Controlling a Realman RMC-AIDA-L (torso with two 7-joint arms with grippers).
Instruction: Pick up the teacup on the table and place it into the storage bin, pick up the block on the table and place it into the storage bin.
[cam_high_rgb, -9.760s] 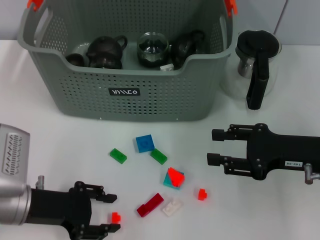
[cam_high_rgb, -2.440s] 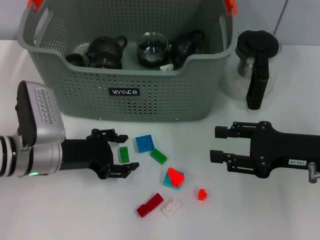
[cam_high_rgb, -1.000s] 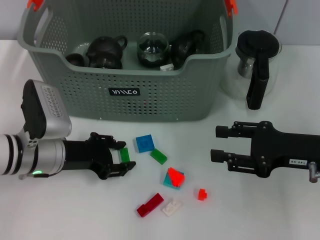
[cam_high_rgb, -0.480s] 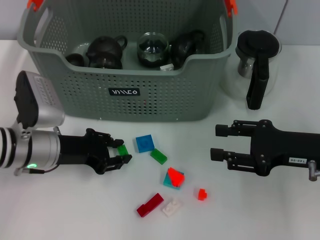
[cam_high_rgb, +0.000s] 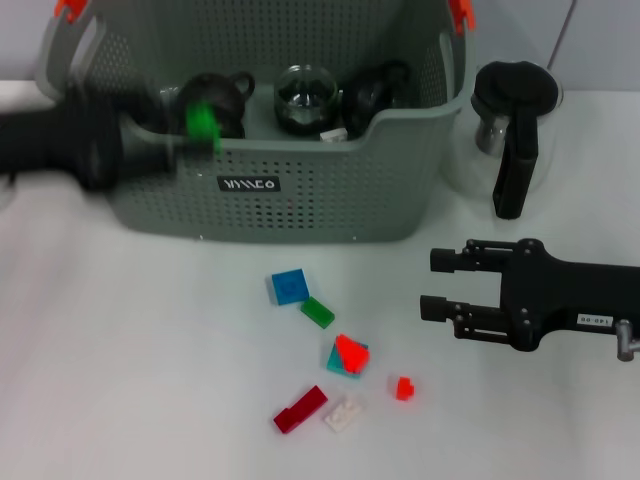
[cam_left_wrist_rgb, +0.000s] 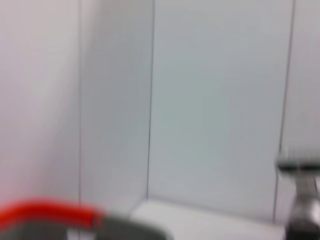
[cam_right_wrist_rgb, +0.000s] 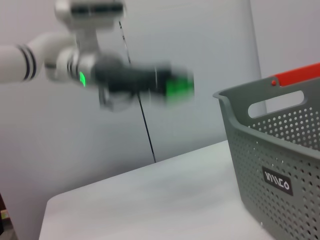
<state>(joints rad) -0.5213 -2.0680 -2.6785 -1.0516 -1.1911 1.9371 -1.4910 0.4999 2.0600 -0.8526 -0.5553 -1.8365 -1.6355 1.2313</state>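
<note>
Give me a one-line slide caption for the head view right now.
Left gripper carries a green block toward the storage bin; right gripper waits open beside the remaining blocks.

Left arm is raised above the table, reaching in from the robot's left, forearm roughly level; the left gripper (cam_high_rgb: 200, 125) is closed on a green block (cam_high_rgb: 202, 121), its outline smeared by motion. Right arm extends in low from the robot's right; the right gripper (cam_high_rgb: 436, 285) points toward the centre with its two fingers (cam_high_rgb: 452, 261) parted and holding nothing.
</note>
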